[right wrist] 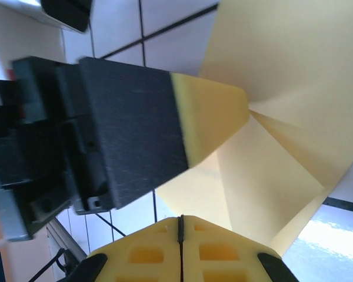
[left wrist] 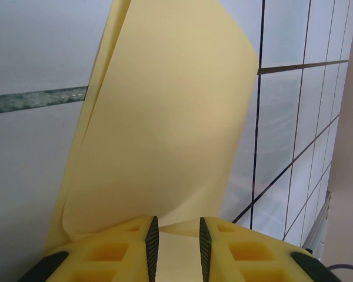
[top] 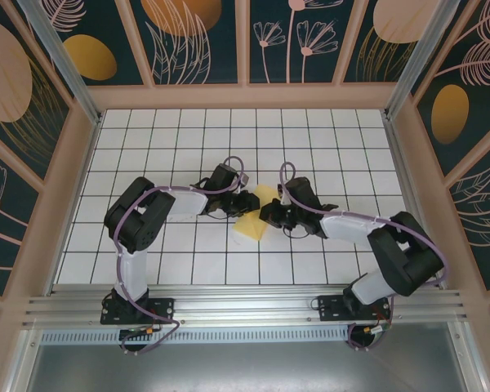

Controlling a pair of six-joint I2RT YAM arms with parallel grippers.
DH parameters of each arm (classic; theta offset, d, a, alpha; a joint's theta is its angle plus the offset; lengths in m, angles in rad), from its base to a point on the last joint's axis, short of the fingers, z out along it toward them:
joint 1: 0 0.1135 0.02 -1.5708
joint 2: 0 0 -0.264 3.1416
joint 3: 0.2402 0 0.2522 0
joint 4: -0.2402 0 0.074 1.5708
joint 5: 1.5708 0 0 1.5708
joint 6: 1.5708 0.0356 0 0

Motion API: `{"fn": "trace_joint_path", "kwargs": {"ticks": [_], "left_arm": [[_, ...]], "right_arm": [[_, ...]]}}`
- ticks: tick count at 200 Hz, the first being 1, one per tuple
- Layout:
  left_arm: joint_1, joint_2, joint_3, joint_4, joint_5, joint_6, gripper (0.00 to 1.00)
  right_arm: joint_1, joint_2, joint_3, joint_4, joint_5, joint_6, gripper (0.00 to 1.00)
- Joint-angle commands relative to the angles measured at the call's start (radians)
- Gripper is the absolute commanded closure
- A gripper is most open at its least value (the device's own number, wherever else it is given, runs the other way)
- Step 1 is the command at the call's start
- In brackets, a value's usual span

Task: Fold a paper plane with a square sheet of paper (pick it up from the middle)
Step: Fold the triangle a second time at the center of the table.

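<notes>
From above, you have both arms meeting near the middle of the table [top: 147,147]. The left gripper [top: 249,202] and right gripper [top: 269,214] flank the square sheet of paper [top: 250,226], which is bent between them.

On your left wrist, the pads [left wrist: 152,247] sit slightly apart. The yellow sheet shows in the gap and curls away beyond.

On your right wrist, the fingers [right wrist: 159,252] are pressed together at the sheet's lower edge; you cannot tell whether they pinch it. The left gripper's yellow fingertip [right wrist: 209,117] touches a crease.
</notes>
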Motion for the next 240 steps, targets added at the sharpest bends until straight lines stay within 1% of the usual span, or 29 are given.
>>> {"fn": "trace_joint_path", "kwargs": {"ticks": [1,33,96,156,191,216,240], "left_arm": [[-0.001,0.010,-0.035,-0.053,-0.048,0.004,0.71],[-0.002,0.015,-0.032,-0.051,-0.043,0.003,0.71],[-0.002,0.007,-0.035,-0.053,-0.052,0.003,0.70],[-0.002,0.005,-0.026,-0.066,-0.059,0.014,0.71],[-0.002,0.005,-0.028,-0.061,-0.062,0.009,0.70],[-0.001,0.007,-0.028,-0.057,-0.060,0.006,0.70],[-0.002,0.005,-0.028,-0.057,-0.060,0.006,0.70]], "right_arm": [[0.016,0.048,0.016,0.037,-0.054,0.006,0.92],[0.037,0.099,0.039,0.022,-0.075,-0.007,0.92],[0.034,0.188,0.008,0.016,-0.057,-0.023,0.92],[0.032,0.182,0.007,-0.004,-0.029,-0.043,0.91],[0.043,0.131,0.028,0.000,-0.063,-0.056,0.91],[0.065,0.138,0.041,0.000,-0.100,-0.062,0.91],[0.073,0.159,0.042,-0.051,-0.074,-0.066,0.92]]}}
